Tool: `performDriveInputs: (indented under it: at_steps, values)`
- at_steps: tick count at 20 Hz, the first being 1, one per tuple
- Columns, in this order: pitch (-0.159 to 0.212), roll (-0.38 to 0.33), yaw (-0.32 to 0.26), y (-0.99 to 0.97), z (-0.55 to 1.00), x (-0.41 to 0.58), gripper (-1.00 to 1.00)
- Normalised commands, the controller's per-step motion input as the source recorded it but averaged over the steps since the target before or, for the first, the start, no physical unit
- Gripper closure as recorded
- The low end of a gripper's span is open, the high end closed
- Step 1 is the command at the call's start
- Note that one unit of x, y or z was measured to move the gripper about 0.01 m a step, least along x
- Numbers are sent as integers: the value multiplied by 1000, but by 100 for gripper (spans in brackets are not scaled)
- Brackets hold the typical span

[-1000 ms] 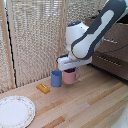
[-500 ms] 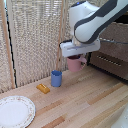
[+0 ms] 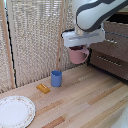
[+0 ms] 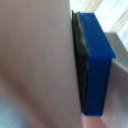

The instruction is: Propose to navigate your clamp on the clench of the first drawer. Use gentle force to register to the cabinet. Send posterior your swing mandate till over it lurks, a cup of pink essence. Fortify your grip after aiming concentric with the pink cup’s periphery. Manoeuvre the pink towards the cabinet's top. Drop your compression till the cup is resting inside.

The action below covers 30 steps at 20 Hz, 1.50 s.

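The pink cup hangs in the air, held by the clamp at the end of the bulky white arm, well above the wooden table and to the exterior view's right of the blue cup. The clamp's grey-white block sits just over the cup's rim and its fingers are mostly hidden. In the wrist view the pink cup's wall fills most of the picture, pressed against a dark-blue finger. The cabinet stands at the exterior view's right, with a drawer front and its silver bar handle showing. The first drawer is partly hidden behind the arm.
A blue handleless cup stands on the wooden table. A small orange block lies beside it. A white patterned plate sits at the exterior view's lower left. A bamboo blind hangs behind.
The clamp has lifted the pink cup off the table, from beside the blue cup, and carried it up and towards the exterior view's right, nearer the cabinet.
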Motion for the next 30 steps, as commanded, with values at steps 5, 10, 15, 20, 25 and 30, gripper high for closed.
performDriveInputs:
  at_steps: [5,10,15,20,25,30]
  values:
    - [61,205,-261,37,358,45,100]
    - [46,19,-251,40,729,276,100]
    - [18,-133,-204,106,898,473,100]
    - [42,-54,-178,109,904,530,100]
    - [72,-75,-215,-50,908,500,100]
    - [83,-84,-236,-129,902,474,100]
